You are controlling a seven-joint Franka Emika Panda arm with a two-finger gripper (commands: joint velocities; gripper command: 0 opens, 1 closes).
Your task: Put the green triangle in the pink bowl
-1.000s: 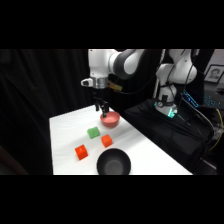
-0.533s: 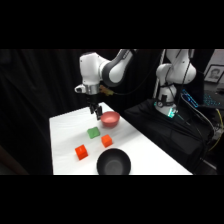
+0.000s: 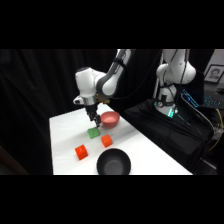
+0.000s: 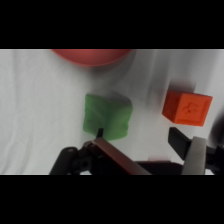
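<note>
The green triangle (image 3: 93, 133) is a small light-green block lying on the white table, just in front of the pink bowl (image 3: 110, 119). My gripper (image 3: 94, 123) hangs close above the block. In the wrist view the green triangle (image 4: 107, 117) lies just beyond my left fingertip (image 4: 100, 142), and the gripper (image 4: 141, 140) is open with bare table between the fingers. The pink bowl (image 4: 92, 56) shows only as a rim at the top of that view.
Two orange-red blocks (image 3: 106, 141) (image 3: 81, 152) sit in front of the green one; one orange-red block (image 4: 187, 107) is near my right finger. A larger black bowl (image 3: 114, 162) stands at the table's front edge. Dark cloth surrounds the table (image 3: 65, 135).
The arm has swung left from above the pink bowl and come down, so the gripper now hangs low over the green triangle. The blocks and bowls have not moved.
</note>
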